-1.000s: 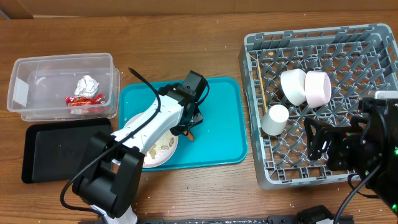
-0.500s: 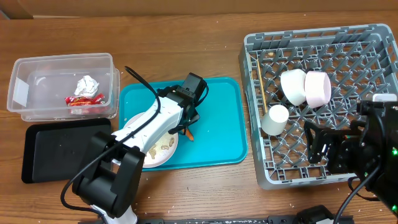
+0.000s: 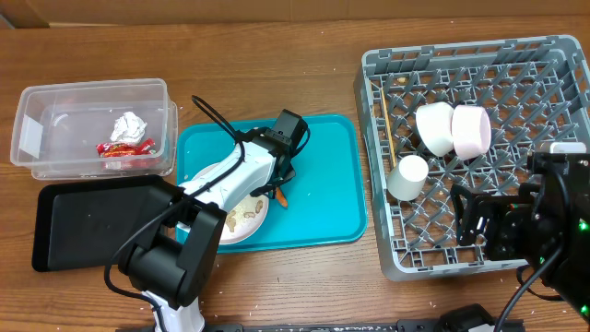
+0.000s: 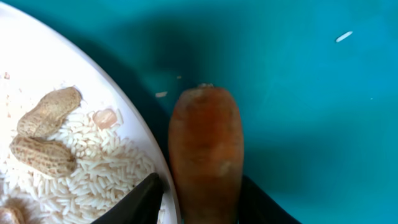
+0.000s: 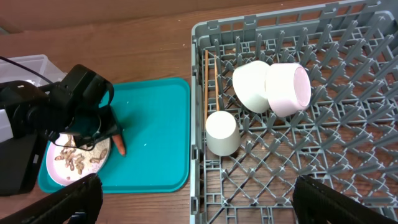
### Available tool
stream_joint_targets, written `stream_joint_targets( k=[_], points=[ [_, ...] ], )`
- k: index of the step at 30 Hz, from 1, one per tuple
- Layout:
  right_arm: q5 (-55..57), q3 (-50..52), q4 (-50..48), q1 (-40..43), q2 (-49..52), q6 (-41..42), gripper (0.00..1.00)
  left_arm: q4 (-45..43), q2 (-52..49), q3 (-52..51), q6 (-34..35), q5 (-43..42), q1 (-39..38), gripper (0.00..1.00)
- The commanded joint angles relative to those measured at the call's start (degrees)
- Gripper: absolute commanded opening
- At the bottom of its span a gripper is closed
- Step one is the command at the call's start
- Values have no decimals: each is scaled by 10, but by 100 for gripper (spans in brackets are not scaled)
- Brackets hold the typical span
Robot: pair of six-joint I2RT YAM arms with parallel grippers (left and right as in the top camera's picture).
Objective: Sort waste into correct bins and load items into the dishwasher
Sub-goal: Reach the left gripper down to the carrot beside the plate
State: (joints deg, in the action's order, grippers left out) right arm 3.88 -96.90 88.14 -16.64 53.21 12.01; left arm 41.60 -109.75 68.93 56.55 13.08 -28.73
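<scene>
The small orange carrot (image 3: pixel 282 197) lies on the teal serving tray (image 3: pixel 323 184), against the rim of the white plate (image 3: pixel 261 219). The plate holds peanut shells (image 4: pixel 46 109) and rice. My left gripper (image 3: pixel 277 187) is down on the tray with its fingers (image 4: pixel 202 202) on either side of the carrot (image 4: pixel 205 149). My right gripper (image 5: pixel 202 208) is open and empty above the front of the grey dish rack (image 3: pixel 461 53). Two white bowls (image 3: pixel 433 124), a cup (image 3: pixel 407 177) and chopsticks (image 3: pixel 392 138) are in the rack.
The clear tub (image 3: pixel 92 90) at the far left holds the red wrapper (image 3: pixel 124 148) and the paper ball (image 3: pixel 129 124). The black tray (image 3: pixel 83 221) lies in front of it. My left arm reaches over the plate and the tray's left half.
My left arm's lower links have swung to the right, while its gripper stays at the carrot. The carrot has not moved. My right gripper has shifted slightly.
</scene>
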Motion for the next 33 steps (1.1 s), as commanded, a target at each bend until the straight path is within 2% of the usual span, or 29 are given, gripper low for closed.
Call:
stream_joint_targets(
  k=[1,4,8,11,17,27,33],
  points=[
    [5,1,1,-2,-1,0,100,19,-2,20,-41,-13,7,48],
    [5,1,3,-2,-1,0,100,77,3,57,-43,-6,9,55],
    [5,1,3,-2,-1,0,100,124,4,108,-46,-10,9,58],
    [5,1,3,-2,-1,0,100,99,4,109,-52,-10,8,59],
    [5,1,9,-2,-1,0,100,45,-1,76,-52,2,8,53],
    [5,1,15,-2,-1,0,100,54,-50,72,-52,27,11,54],
    [5,1,23,-2,-1,0,100,9,-66,73,-113,-18,10,49]
  ],
)
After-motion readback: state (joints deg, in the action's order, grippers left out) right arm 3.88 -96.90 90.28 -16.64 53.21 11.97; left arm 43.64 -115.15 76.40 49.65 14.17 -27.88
